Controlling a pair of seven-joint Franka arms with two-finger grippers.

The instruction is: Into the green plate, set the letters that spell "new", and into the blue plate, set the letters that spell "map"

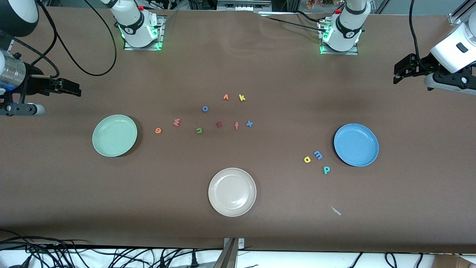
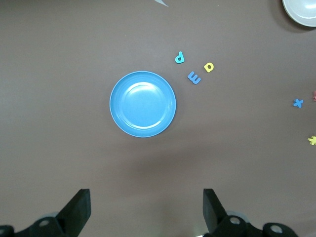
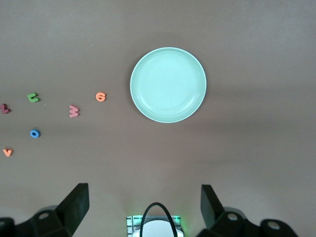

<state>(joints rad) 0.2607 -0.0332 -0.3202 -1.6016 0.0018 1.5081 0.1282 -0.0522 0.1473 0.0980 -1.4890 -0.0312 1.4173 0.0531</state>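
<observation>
Foam letters, n, e, w mid-frame and m, a, p by the blue plate, we judge light and soft, best pinched across their edges; the green plate sits left of centre, while the left gripper at the right edge and the right gripper at the left edge hover with fingers apart.

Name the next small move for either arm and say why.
Probably lower the left gripper toward the blue m, the letter lying closest to the blue plate. All three plates are empty, no letter has been moved, and both sets of jaws stand open, holding nothing. The right gripper waits near the green plate.
</observation>
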